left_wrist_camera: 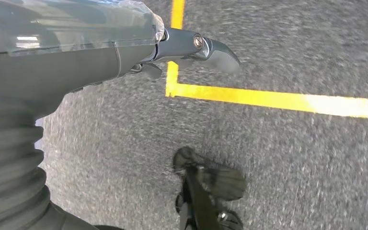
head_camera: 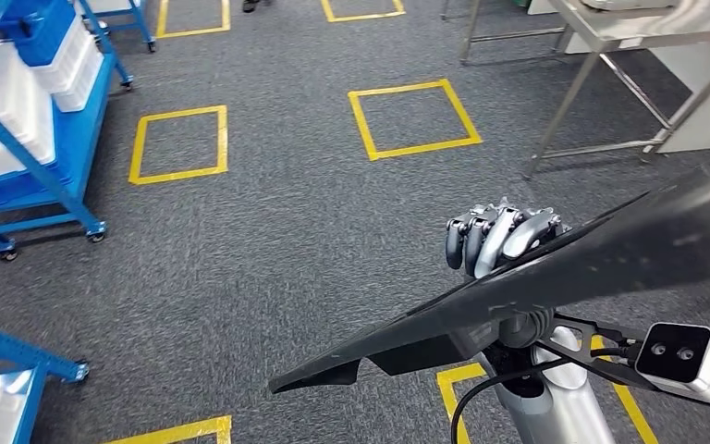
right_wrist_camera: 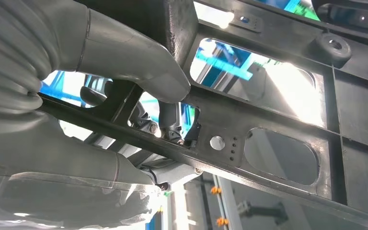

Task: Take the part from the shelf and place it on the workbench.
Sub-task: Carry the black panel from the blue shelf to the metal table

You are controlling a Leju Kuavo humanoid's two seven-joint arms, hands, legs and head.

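L hand (left_wrist_camera: 191, 48): hanging low over the carpet (left_wrist_camera: 292, 163), seen from wrist cam. Grey ribbed cover and one dark finger show; rest hidden, but hand is released. Nothing seen in it. Yellow tape line (left_wrist_camera: 278, 99) on floor just past the fingertip.

R hand (head_camera: 499, 236): raised in front of body, silver forearm coming up from below, fingers curled over the upper edge of the part (head_camera: 555, 277). Grasping it. Part = long, flat dark panel, tilted, running from low and L of the hand up to the R past it. Wrist cam: thumb (right_wrist_camera: 139, 62) pressed on a rib of the panel (right_wrist_camera: 268, 120), dark fingers through a cut-out; panel has several rounded openings and small holes.

Surface/room: grey carpet w/ yellow taped squares (head_camera: 413, 118) ahead of R hand. Blue wheeled shelf (head_camera: 46, 139) w/ white bins (head_camera: 65, 55) far L of the hand, well apart. Second blue rack corner (head_camera: 18, 356) low L. Steel-legged workbench (head_camera: 610, 65) ahead and R of the hand, well apart from part. White box-shaped camera (head_camera: 684, 356) on R wrist, below the panel.
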